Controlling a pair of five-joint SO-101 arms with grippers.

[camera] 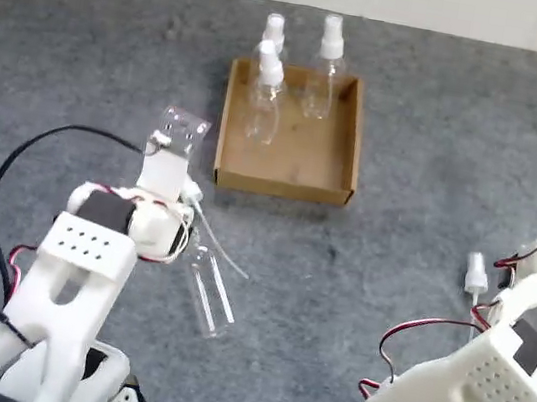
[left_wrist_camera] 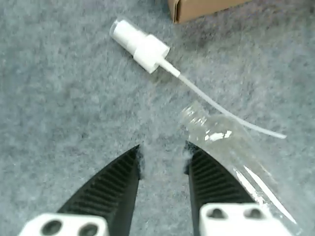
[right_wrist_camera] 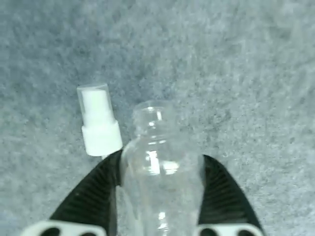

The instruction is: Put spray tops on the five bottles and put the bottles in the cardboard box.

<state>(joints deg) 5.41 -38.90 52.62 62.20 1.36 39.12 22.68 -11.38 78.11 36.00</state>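
**Jaws: left parted and empty, right around a bottle**

Left gripper [left_wrist_camera: 163,147] hangs over the grey carpet [left_wrist_camera: 59,98], narrowly parted and gripping nothing. Just right of it a clear uncapped bottle [left_wrist_camera: 231,147] lies flat, a loose spray top [left_wrist_camera: 142,44] beyond it, tube crossing the bottle's neck. Right gripper [right_wrist_camera: 161,158], near right, clamps an open-necked bottle [right_wrist_camera: 157,123] beside another spray top [right_wrist_camera: 98,123]. Three capped bottles [camera: 266,95] stand in the cardboard box [camera: 305,161], far centre
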